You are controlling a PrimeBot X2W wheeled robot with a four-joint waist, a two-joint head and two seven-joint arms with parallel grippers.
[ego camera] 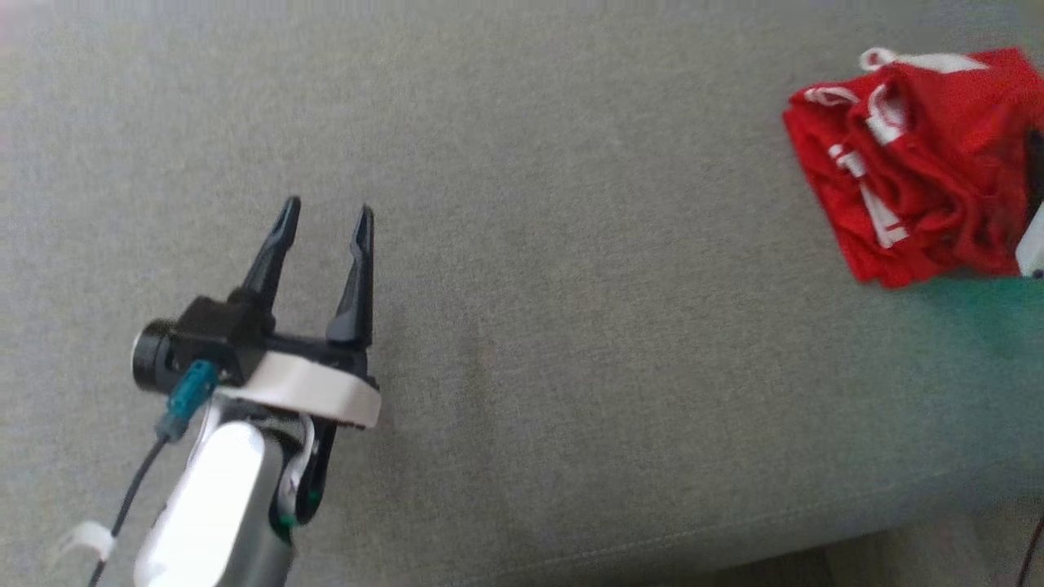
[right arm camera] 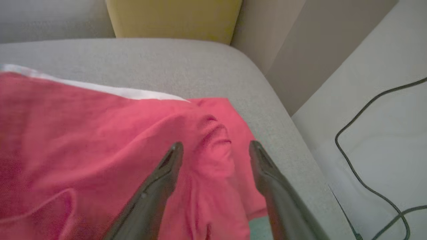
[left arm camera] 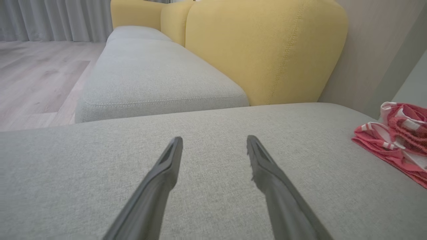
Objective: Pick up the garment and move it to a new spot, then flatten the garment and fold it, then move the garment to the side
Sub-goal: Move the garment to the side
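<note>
Red garment (ego camera: 922, 163) lies bunched on the seat cushion (ego camera: 522, 367), at its far-right corner, partly cut off by the frame edge. Right tool (right arm camera: 217, 146) hangs over that corner just above the cloth, fingers spread, gripping nothing; nearer arm. Left tool (ego camera: 326, 216) is open and empty over cushion's left; garment lies well off to its right. Long axis unclear, folds blurred.

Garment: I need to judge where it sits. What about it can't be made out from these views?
- Head view: the red garment runs off the right edge, so its far side is cut off; the picture is soft.
- Left wrist view: the right edge cuts it too.
- Right wrist view: the left and bottom edges cut it; whether the open right gripper touches the cloth cannot be told.
</note>
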